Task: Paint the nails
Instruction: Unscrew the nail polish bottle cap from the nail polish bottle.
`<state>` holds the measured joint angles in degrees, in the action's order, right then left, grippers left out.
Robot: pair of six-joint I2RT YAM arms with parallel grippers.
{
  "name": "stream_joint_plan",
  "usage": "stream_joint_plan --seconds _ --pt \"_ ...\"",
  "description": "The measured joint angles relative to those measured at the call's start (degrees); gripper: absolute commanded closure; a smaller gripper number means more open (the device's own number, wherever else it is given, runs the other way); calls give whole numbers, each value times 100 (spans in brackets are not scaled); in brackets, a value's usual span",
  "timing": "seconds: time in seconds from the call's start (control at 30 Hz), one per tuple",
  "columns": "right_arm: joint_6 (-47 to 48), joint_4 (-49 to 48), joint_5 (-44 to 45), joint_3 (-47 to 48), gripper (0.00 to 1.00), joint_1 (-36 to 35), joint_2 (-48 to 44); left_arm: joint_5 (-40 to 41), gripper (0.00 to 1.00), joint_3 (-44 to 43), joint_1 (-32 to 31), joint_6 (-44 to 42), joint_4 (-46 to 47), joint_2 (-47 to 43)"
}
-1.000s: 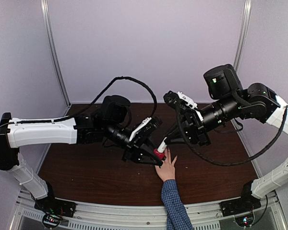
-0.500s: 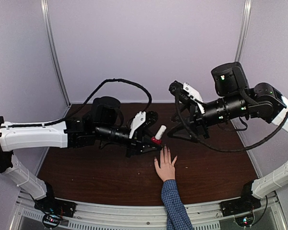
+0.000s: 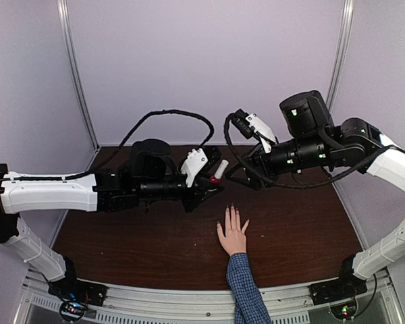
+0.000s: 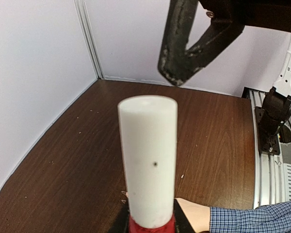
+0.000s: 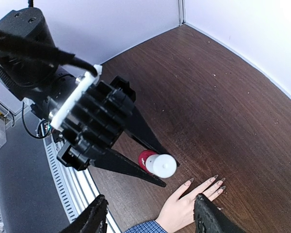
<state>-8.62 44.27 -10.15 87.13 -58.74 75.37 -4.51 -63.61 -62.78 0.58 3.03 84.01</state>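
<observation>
My left gripper (image 3: 214, 181) is shut on the small red polish bottle (image 5: 146, 160), held above the table with its white cap (image 4: 148, 160) on. A light-skinned hand (image 3: 233, 235) with a blue checked sleeve (image 3: 246, 291) lies flat on the brown table, fingers spread. Its nails (image 5: 216, 181) are long and pointed; their colour is unclear. My right gripper (image 5: 150, 218) hangs open above the bottle and hand, nothing between its fingers (image 4: 177, 53). In the top view the right gripper (image 3: 235, 177) is just right of the cap.
The brown table (image 3: 121, 236) is walled by pale panels at the back and sides. A metal rail (image 3: 189, 300) with the arm bases runs along the near edge. Black cables (image 3: 175, 115) loop above the left arm.
My right gripper has opened and let go of the white cap. My left gripper has carried the bottle away from the hand, up and towards the back. The hand stays flat.
</observation>
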Motion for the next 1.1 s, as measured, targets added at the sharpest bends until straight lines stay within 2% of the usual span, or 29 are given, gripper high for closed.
stream_joint_plan --seconds 0.23,0.6,0.87,1.0,1.1 --pt "-295 -205 153 -87 48 15 162 232 100 0 -129 -61 -2 92" --pt "-531 -468 114 -214 74 138 254 310 100 0 -168 -140 15 96" --pt "-518 -575 -236 -236 91 166 256 299 100 0 -166 -142 35 96" --pt "-354 -590 -367 -273 96 175 221 -2 100 0 -98 -66 35 96" --pt "-149 -680 -538 -431 97 188 74 -640 100 0 31 87 44 96"
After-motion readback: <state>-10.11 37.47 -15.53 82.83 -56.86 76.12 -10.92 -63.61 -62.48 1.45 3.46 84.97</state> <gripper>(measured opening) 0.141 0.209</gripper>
